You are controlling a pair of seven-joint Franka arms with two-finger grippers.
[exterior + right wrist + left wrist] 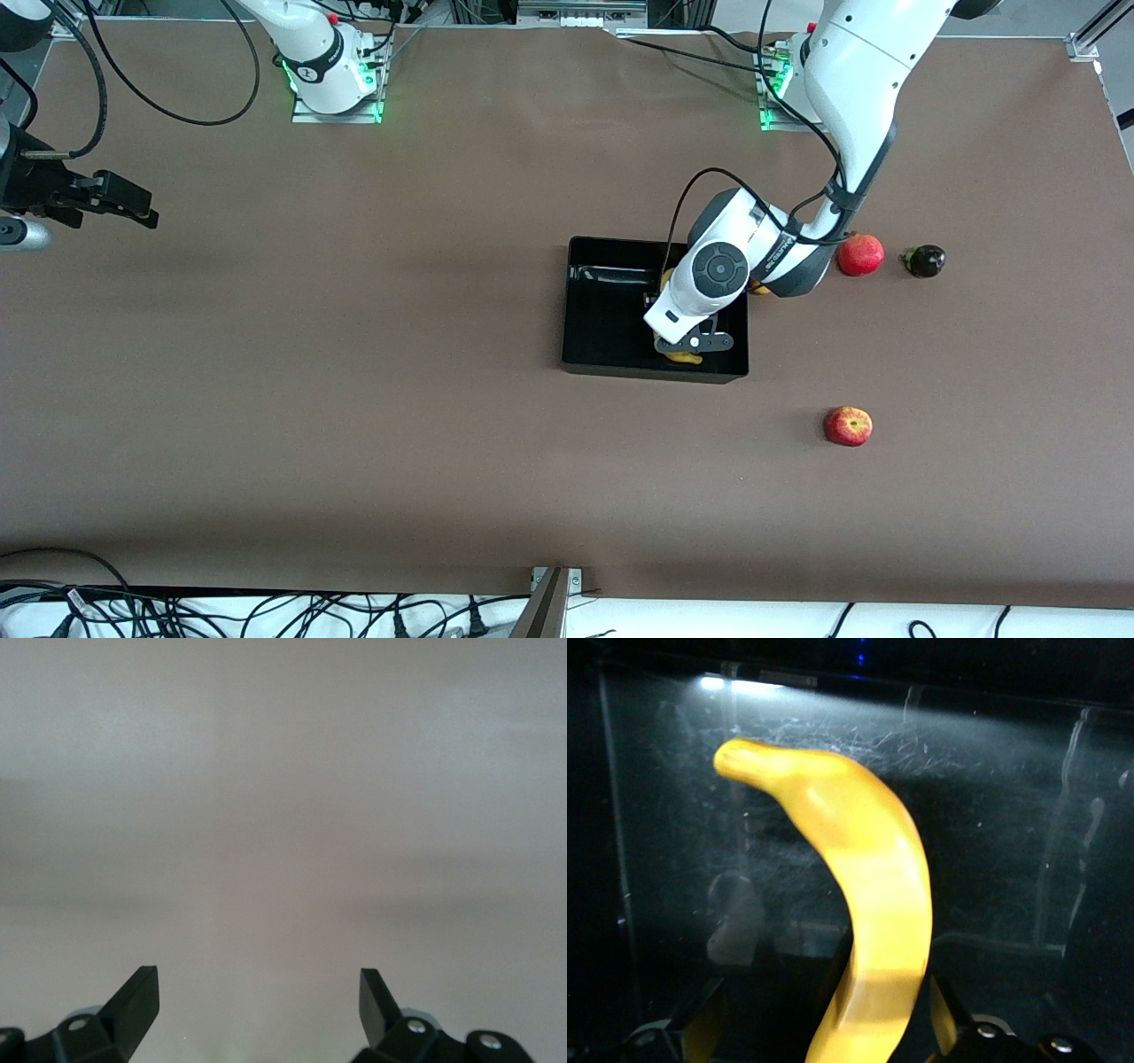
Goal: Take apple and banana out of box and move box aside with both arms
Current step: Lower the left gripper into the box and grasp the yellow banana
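1. The black tray (611, 319) is seen near the middle of the table (354, 399), toward the left arm's end.
2. The left gripper (689, 347) is positioned low inside the tray, at the side toward the left arm's end. In the left wrist view its fingers (943, 1014) are spread wide, with a gap visible on each side of the banana (877, 912); the fruit is not clamped.
3. The banana is seen lying in the tray, between the parted fingers; only small yellow parts (684, 356) show under the gripper in the front view.
4. The apple (848, 426) is found on the table outside the tray, nearer to the front camera and toward the left arm's end.
5. A pomegranate (860, 254) and a dark fruit (925, 260) are noted just beside each other, farther from the camera than the apple.
6. The right gripper (257, 1001) is held over bare table at the right arm's end, waiting, fingers wide apart and holding nothing.
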